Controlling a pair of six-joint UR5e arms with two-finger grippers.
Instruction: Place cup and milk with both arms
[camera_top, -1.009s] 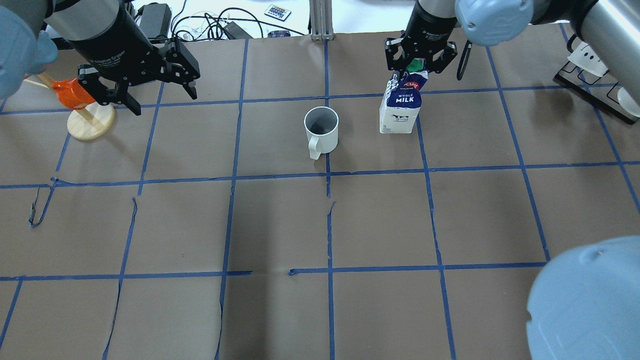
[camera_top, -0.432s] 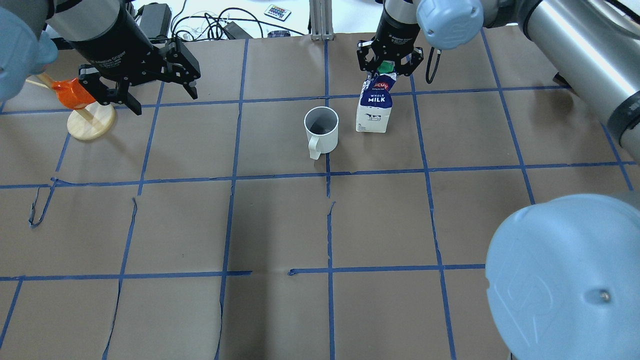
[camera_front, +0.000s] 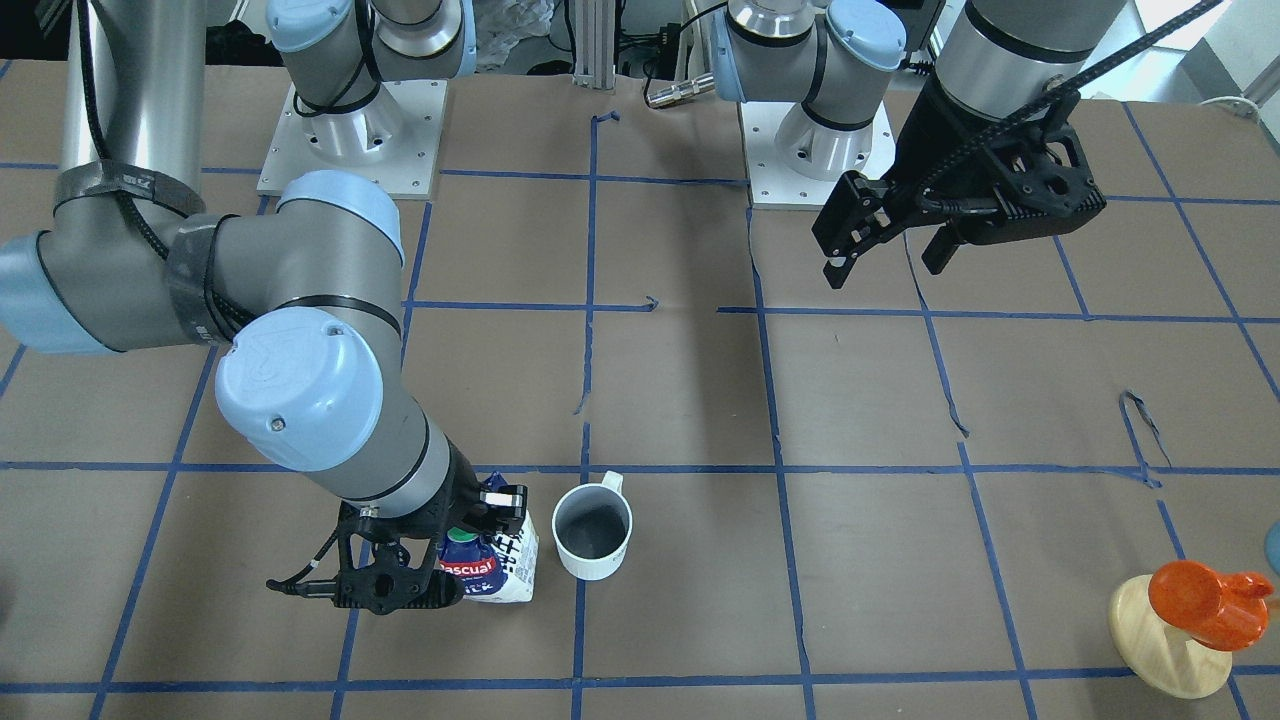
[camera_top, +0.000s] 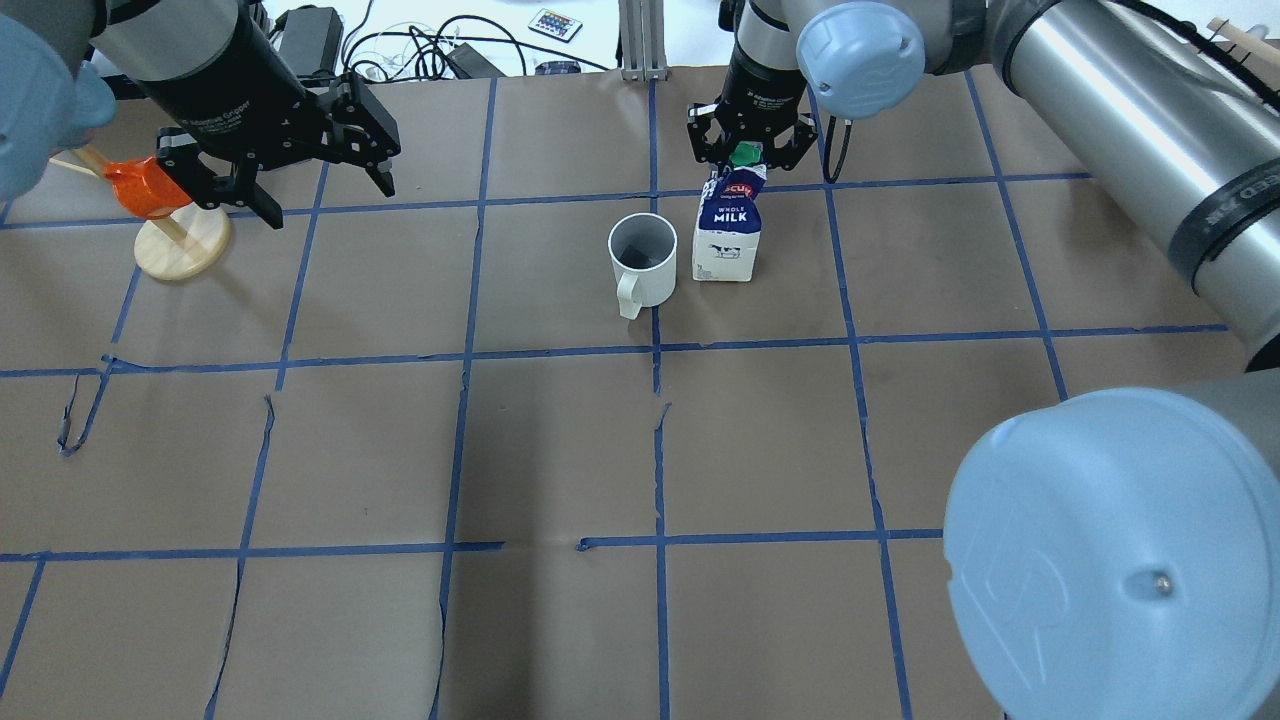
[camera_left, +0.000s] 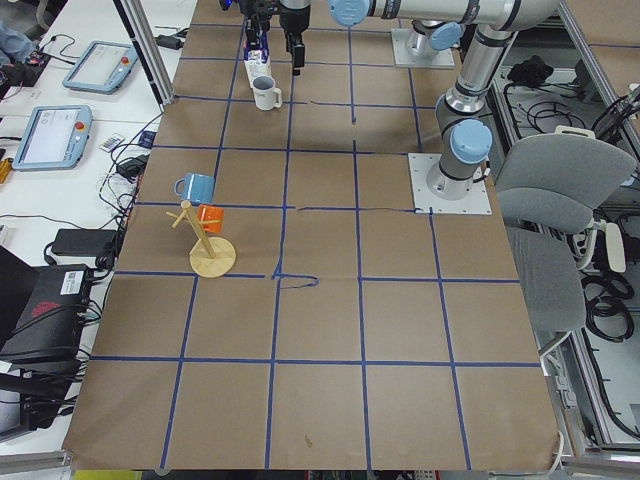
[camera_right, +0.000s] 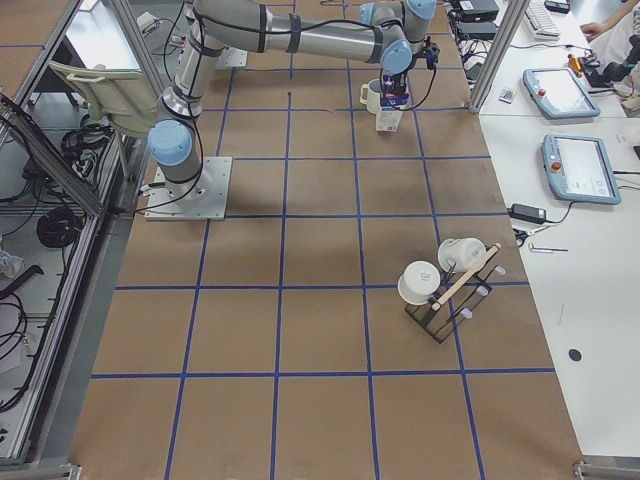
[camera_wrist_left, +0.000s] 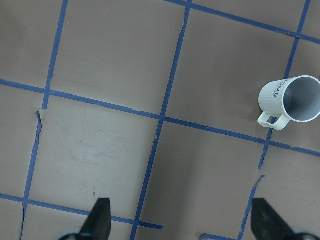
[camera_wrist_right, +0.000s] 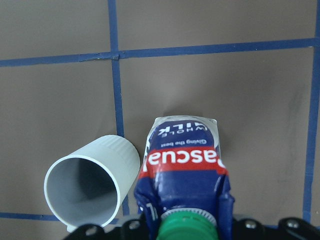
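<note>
The white cup (camera_top: 642, 258) with a dark grey inside stands upright near the table's middle, handle toward the robot. It also shows in the front view (camera_front: 593, 532) and the left wrist view (camera_wrist_left: 292, 100). The blue and white milk carton (camera_top: 727, 235) is upright just right of the cup, a small gap between them. My right gripper (camera_top: 745, 160) is shut on the carton's top by the green cap. I cannot tell whether the carton's base touches the table. In the right wrist view the carton (camera_wrist_right: 185, 170) and cup (camera_wrist_right: 90, 182) are side by side. My left gripper (camera_top: 328, 203) hangs open and empty, far left of the cup.
An orange mug (camera_top: 145, 188) hangs on a wooden mug tree with a round base (camera_top: 182, 245) at the far left, well away from my left gripper. A blue mug (camera_left: 193, 186) hangs on the same tree. A rack with white cups (camera_right: 440, 285) stands at the right end. Cables (camera_top: 400, 50) lie beyond the far edge.
My right arm has carried the milk carton leftward, from a short way off to right beside the cup. The left arm and the cup have not moved.
</note>
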